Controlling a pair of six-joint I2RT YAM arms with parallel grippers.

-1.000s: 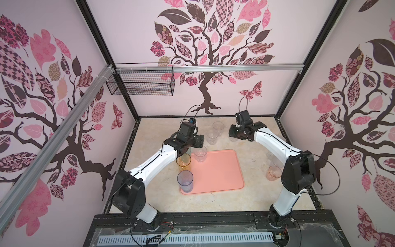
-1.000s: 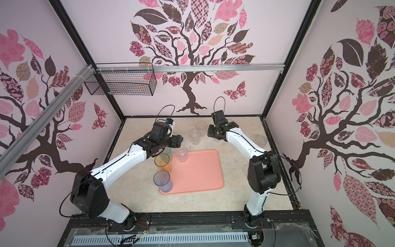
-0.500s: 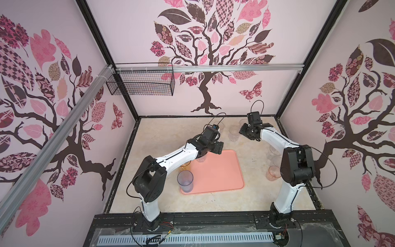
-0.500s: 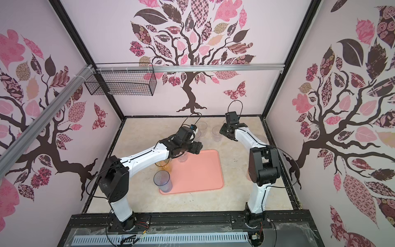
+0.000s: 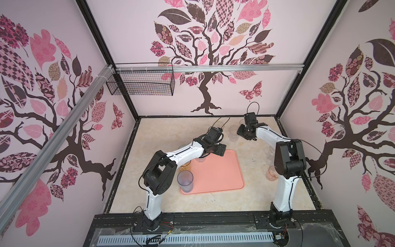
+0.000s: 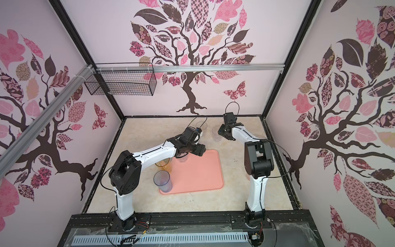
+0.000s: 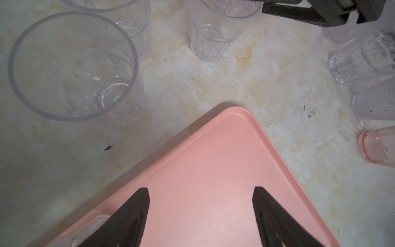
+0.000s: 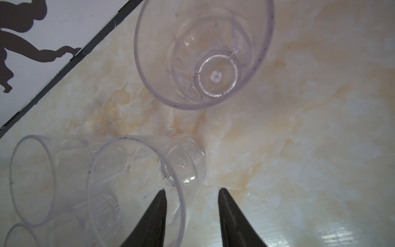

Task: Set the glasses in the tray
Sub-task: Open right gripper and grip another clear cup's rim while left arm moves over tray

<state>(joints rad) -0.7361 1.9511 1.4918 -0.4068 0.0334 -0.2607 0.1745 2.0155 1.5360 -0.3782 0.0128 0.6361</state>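
Your right gripper point(image 8: 192, 189) is spread astride the glass point(image 8: 132, 162) rim; pinch that wall gently (probably light, slippery); left gripper point(image 7: 201, 188) spread, empty.

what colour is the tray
The tray is plain salmon pink, with no pattern; it shows best in the left wrist view.

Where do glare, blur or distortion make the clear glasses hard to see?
In both top views the wide lens splays the frame posts and the far clear tumbler nearly vanishes against the marbled tabletop; left wrist view, the nearest tumbler has a soft rim; right wrist view, glare whitens the tabletop beside the right tool.
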